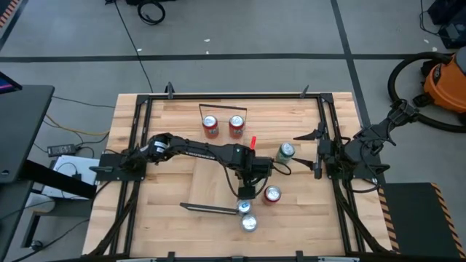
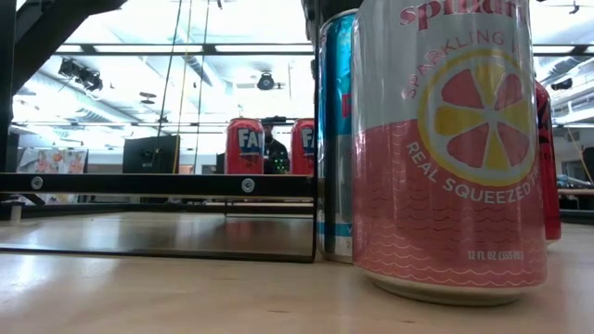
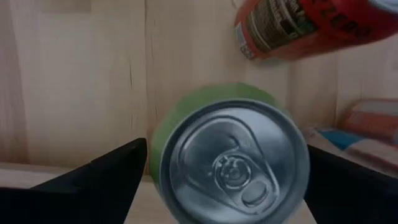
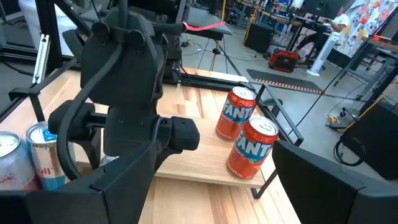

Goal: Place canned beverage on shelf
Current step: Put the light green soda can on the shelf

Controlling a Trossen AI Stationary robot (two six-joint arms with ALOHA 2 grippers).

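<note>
A green can [image 3: 230, 165] stands upright between the fingers of my left gripper [image 1: 247, 191], seen top-on in the left wrist view. The gripper hides it in the high view. It is just right of the shelf [image 1: 218, 171], a light-wood plank with black wire frames [image 1: 222, 109] at its ends. Two orange Fanta cans [image 1: 210, 125] [image 1: 236, 125] stand on the shelf's far end. My right gripper [image 1: 318, 156] waits open and empty at the table's right side. My left gripper comes at the green can from above, pointing down, one finger [image 3: 112, 177] on each side of the can's wall [image 3: 157, 146] just below the rim. The can stays upright. Its base is hidden, so I cannot tell whether it is lifted clear.
A red can [image 1: 272, 194] stands right beside my left gripper. A blue-and-silver can [image 1: 245, 207] and a pink Spindrift can [image 1: 249, 223] stand toward the near edge. A second green can [image 1: 286, 151] stands farther right. The shelf's middle and near end are bare.
</note>
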